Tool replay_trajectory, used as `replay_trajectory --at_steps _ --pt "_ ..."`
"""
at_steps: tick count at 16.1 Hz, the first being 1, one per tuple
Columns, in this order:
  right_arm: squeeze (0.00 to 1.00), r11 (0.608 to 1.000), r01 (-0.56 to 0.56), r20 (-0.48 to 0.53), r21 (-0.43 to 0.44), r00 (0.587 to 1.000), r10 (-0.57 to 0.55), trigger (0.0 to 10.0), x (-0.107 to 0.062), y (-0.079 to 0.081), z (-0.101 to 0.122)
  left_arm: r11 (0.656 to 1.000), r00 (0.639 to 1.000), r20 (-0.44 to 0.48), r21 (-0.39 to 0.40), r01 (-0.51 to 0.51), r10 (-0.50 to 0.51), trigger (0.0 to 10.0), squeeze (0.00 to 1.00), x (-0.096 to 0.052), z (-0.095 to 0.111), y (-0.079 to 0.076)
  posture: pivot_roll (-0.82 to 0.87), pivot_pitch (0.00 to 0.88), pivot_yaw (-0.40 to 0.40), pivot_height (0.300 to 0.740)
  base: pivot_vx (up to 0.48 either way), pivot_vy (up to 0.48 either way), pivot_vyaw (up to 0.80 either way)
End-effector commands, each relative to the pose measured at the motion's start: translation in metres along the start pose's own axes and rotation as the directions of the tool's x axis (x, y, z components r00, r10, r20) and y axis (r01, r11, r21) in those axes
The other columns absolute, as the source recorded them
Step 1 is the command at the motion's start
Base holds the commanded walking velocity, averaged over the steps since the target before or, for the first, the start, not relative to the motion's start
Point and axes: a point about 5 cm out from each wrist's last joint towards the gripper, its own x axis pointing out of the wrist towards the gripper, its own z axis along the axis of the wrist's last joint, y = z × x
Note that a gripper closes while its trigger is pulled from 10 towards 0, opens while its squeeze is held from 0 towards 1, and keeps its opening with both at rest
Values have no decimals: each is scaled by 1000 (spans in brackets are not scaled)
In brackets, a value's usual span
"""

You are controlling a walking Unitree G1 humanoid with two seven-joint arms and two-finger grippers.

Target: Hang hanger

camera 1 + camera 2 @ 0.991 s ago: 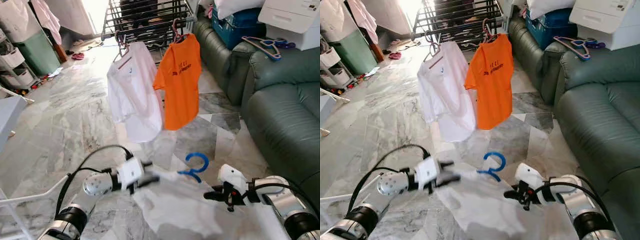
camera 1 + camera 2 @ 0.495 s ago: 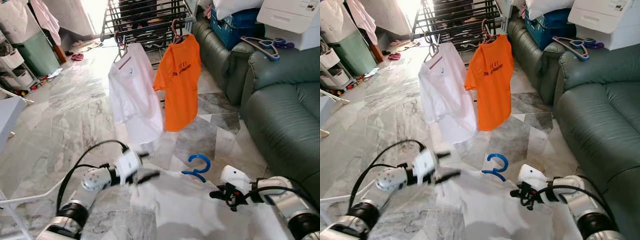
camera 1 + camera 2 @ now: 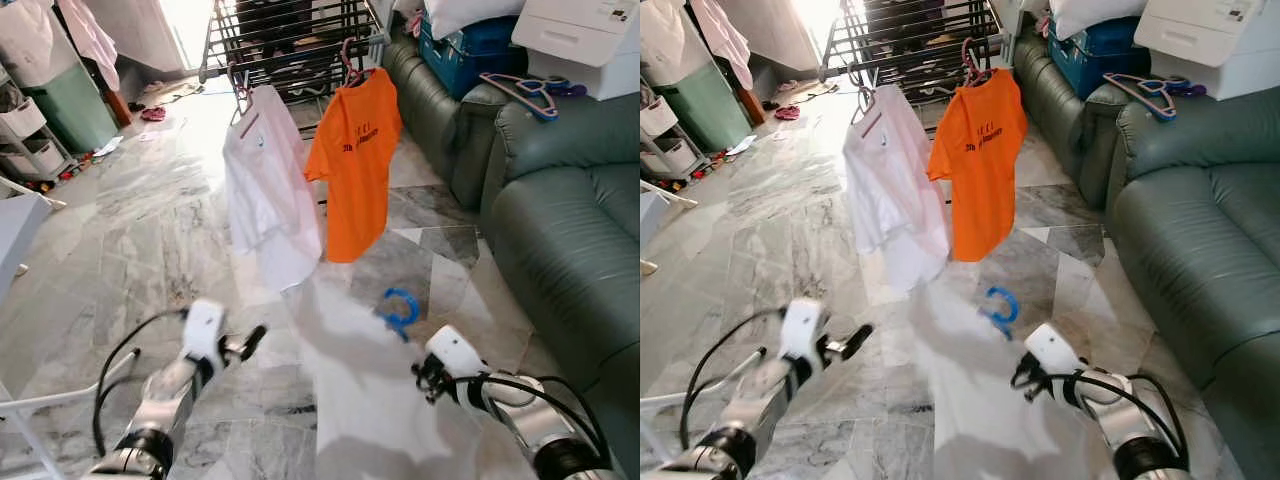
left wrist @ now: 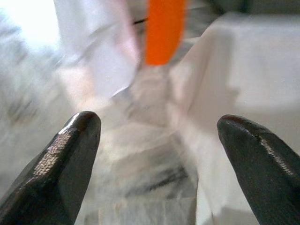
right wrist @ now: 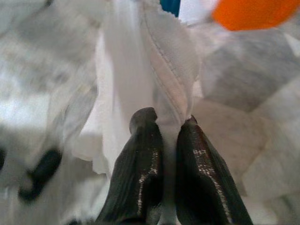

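A white garment [image 3: 350, 390] on a blue hanger, whose hook [image 3: 400, 308] sticks up at its top, hangs low in front of me. My right gripper [image 3: 423, 376] is shut on the garment's edge just below the hook; in the right wrist view its fingers [image 5: 140, 159] pinch a fold of the white cloth [image 5: 171, 70]. My left gripper [image 3: 245, 343] is off to the left, apart from the garment and open, with nothing between its fingertips [image 4: 70, 154]. Ahead stands the black drying rack [image 3: 290, 40], with a white shirt [image 3: 265, 195] and an orange shirt [image 3: 355, 165] hanging from it.
A green sofa [image 3: 570, 220] runs along the right, with spare hangers [image 3: 530, 92] on its arm. A blue box [image 3: 470, 45] and a white printer [image 3: 580, 35] sit behind it. Storage bins [image 3: 50, 110] stand at the far left on the marble floor [image 3: 130, 240].
My left gripper has let go of the white garment and swung down to the left. The right gripper now holds the garment alone, and the blue hook sits higher and farther right.
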Motion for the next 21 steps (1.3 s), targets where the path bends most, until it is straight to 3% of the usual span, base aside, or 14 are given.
replay_trajectory --at_steps 1,3,4,5,7,9,10,12,13,14,15,18,21 --pt "0 990 99 47 101 993 -104 0 4 -3 8 994 995 -30 -52 -92 91 10000 1000 -4 -8 8 -237 0 120 740 0 0 0" --pt "0 957 191 36 220 978 -204 0 8 -1 5 990 992 -53 -71 -121 117 10000 1000 -6 -15 7 -235 0 117 740 0 0 0" --pt "0 907 284 9 310 953 -302 0 10 -2 4 984 984 -96 -84 -159 151 10000 1000 -7 -23 5 -235 0 114 740 0 0 0" --pt "0 885 320 1 337 940 -341 0 11 -2 6 980 980 -107 -92 -177 167 10000 1000 -8 -25 4 -238 0 113 740 0 0 0" --pt "0 867 371 19 333 917 -399 0 14 2 14 977 976 -47 -28 -213 211 10000 1000 -6 -19 3 -245 0 109 740 0 0 0" --pt "0 847 428 37 314 886 -461 0 14 7 21 981 983 8 -67 -183 184 10000 1000 -4 -13 -4 -248 0 106 740 0 0 0" --pt "0 853 442 39 277 882 -470 0 14 11 21 984 984 33 -40 -171 173 10000 0 -3 -11 -8 -250 0 105 740 0 0 0" --pt "0 861 434 47 263 886 -461 78 14 20 20 990 987 73 -14 -142 142 10000 0 -5 -12 -15 -250 0 102 740 0 0 0" --pt "0 856 443 24 268 885 -465 2784 14 23 15 992 990 77 14 -123 122 10000 0 -7 -16 -18 -249 0 100 740 0 0 0" --pt "0 863 439 12 249 890 -456 9255 13 29 9 991 991 62 50 -124 121 10000 0 -12 -24 -20 -248 0 96 740 0 0 0" --pt "0 866 438 -7 242 893 -450 10000 13 32 4 990 990 35 34 -134 133 10000 0 -16 -32 -19 -249 0 97 740 0 0 0" --pt "0 834 477 18 278 865 -501 10000 7 29 7 991 988 73 -13 -133 133 10000 0 -18 -30 -16 -248 0 97 740 0 0 0" --pt "0 838 479 157 261 836 -526 10000 -4 27 23 994 957 267 -42 -104 112 10000 0 -14 8 -16 -248 0 100 740 260 0 0"
